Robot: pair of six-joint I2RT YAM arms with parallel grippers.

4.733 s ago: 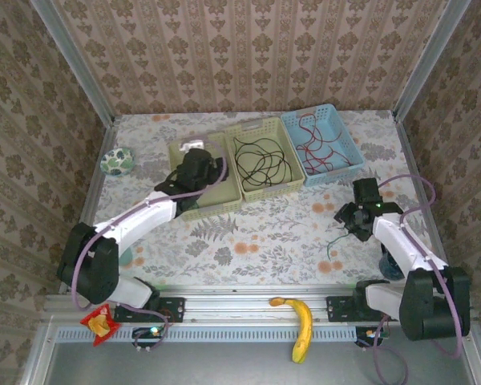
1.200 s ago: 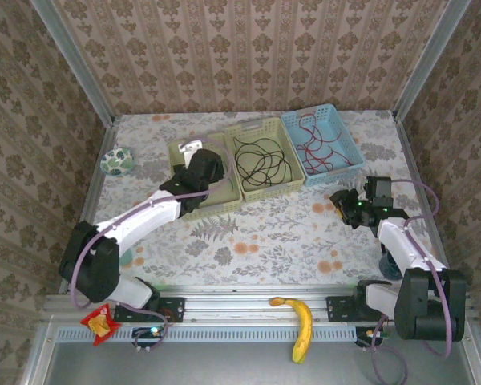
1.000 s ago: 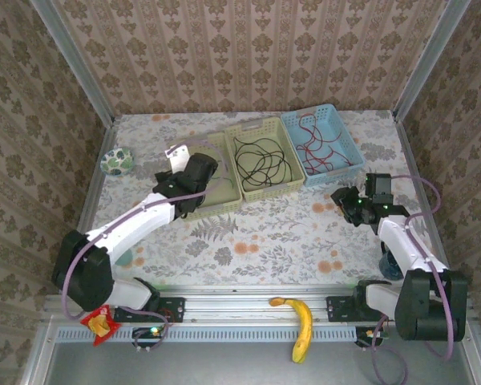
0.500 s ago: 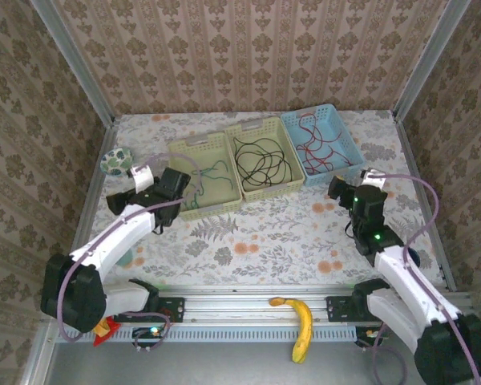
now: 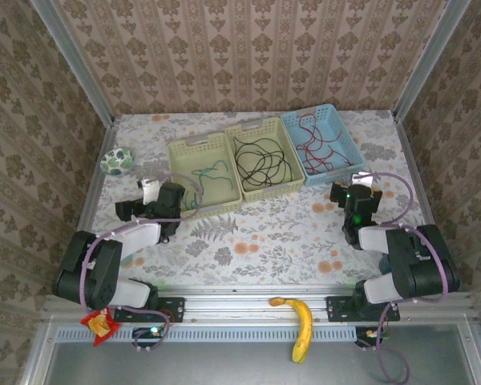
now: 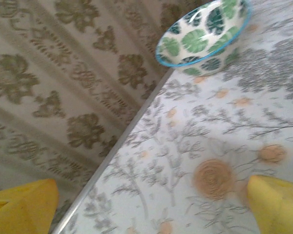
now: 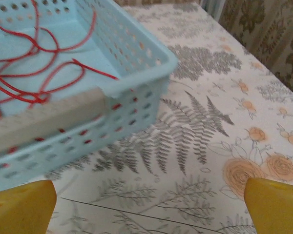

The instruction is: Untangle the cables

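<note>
Green cable lies in the pale yellow basket, upper centre-left of the overhead view. Black cable is coiled in the middle basket, and red cable is looped in the blue basket to its right, so each cable has its own basket. Left gripper is released: its yellow fingertips sit at the bottom corners of its wrist view, nothing between them, over the floral table, with a patterned bowl upper right by the wall. Right gripper is released too and empty, near the blue basket's wall, red strands upper left. Banana lies on the rail, bottom centre.
</note>
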